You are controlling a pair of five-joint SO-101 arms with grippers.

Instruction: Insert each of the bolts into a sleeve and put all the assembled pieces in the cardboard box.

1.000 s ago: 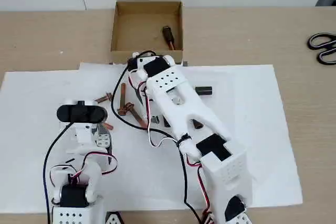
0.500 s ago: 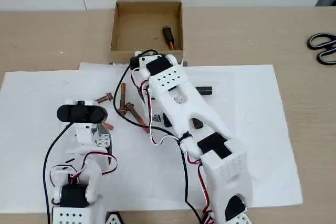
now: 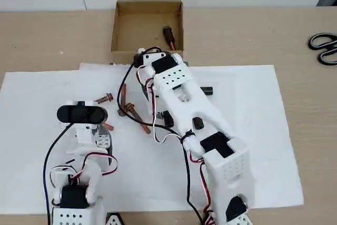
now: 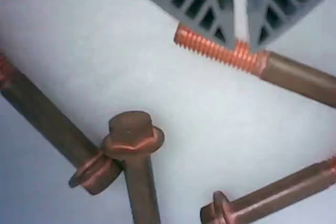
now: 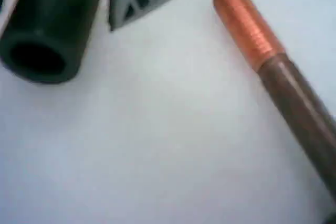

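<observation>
Box: cardboard box [image 3: 137,27] at far side of surface [image 3: 52,35]; one assembled piece [image 3: 168,34] inside, near a side wall.
R arm [image 3: 184,98]: stretched over white sheet [image 3: 253,130], ending just short of box. Jaws clamped on black sleeve [image 5: 50,22], open bore showing (one jaw seen tight against it, other cut off, so this is judged).
Near sleeve: long bolt [image 5: 262,45], thread end towards it, not touching.
L arm [image 3: 84,130]: low over sheet. Jaws all but together, thin slit, nothing between; tips over thread of loose bolt [image 4: 252,61].
Other stock: flanged bolts [image 4: 131,140] lying crossed, touching; spare sleeve [image 3: 209,90] half under R arm.
Risk: crossed bolts, so lifting one prob. drags or rolls its neighbour. Bore & bolt off-axis means thread may jam at mouth, or sleeve may twist in jaws.
</observation>
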